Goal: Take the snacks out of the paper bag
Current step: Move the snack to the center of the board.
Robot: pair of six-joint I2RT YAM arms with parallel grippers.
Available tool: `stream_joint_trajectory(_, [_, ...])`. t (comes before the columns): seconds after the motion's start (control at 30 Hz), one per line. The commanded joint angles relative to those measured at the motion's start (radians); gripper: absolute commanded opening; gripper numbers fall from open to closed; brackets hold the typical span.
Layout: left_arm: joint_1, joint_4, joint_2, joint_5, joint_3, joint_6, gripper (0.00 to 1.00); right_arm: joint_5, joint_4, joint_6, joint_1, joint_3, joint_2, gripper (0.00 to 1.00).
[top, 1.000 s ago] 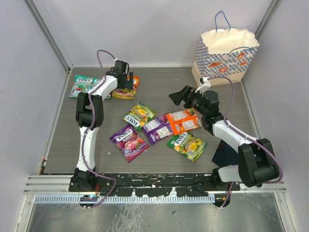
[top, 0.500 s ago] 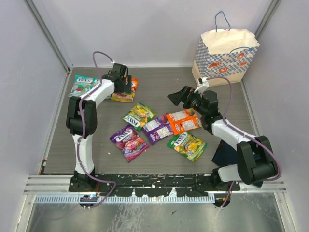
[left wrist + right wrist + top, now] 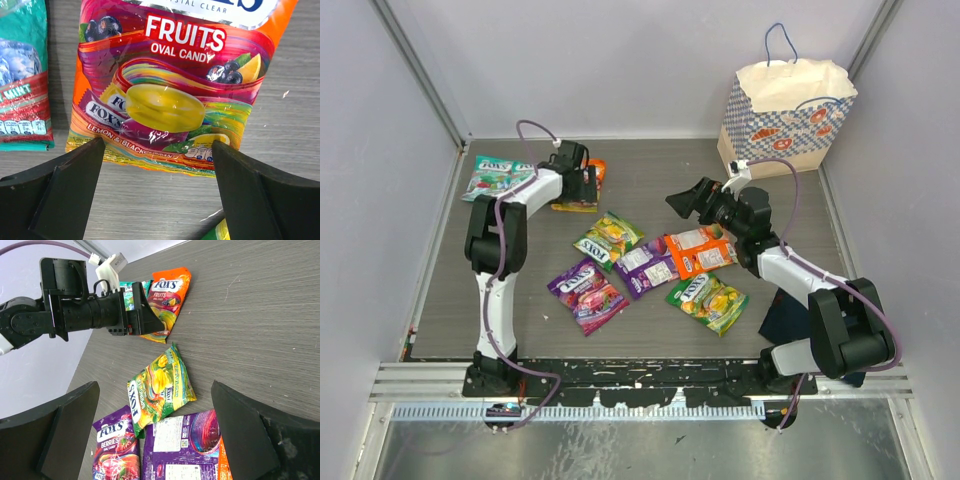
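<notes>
Overhead, the paper bag (image 3: 785, 105) stands upright at the far right corner of the table (image 3: 650, 165), well apart from both grippers. The left gripper (image 3: 582, 187) sits over the orange Fruits packet (image 3: 598, 168) at far left, beside a teal mint packet (image 3: 490, 178). The right gripper (image 3: 683, 200) hangs at mid-table, just beyond the packets spread at centre

Left wrist view: both fingers (image 3: 55, 195) stand wide apart with nothing held. The orange Fruits packet lies flat between and beyond the tips, the teal mint packet at its left

Right wrist view: both fingers (image 3: 55, 440) are fully spread and empty. A green-yellow packet (image 3: 160, 385) lies flat on the table between them, a purple Berries packet (image 3: 116, 450) just beside it
</notes>
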Motion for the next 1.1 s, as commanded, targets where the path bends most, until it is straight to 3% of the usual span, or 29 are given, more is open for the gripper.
stream_joint_trajectory(0.0, [-0.002,-0.029,0.032,-0.007,0.059,-0.046,0.91,-0.007,0.054,-0.001,-0.003,0.009,-0.026,1.0])
stream_joint_trajectory(0.73, [-0.001,-0.097,0.067,-0.181,0.094,-0.288,1.0,0.016,-0.025,-0.021,-0.006,0.027,-0.057,1.0])
stream_joint_trajectory(0.93, [-0.001,-0.112,0.043,-0.202,0.12,-0.283,0.98,0.033,-0.056,-0.025,-0.007,0.033,-0.065,1.0])
stream_joint_trajectory(1.07, [-0.013,-0.073,-0.026,-0.162,0.135,-0.195,0.98,0.165,-0.194,0.002,-0.009,0.045,-0.06,1.0])
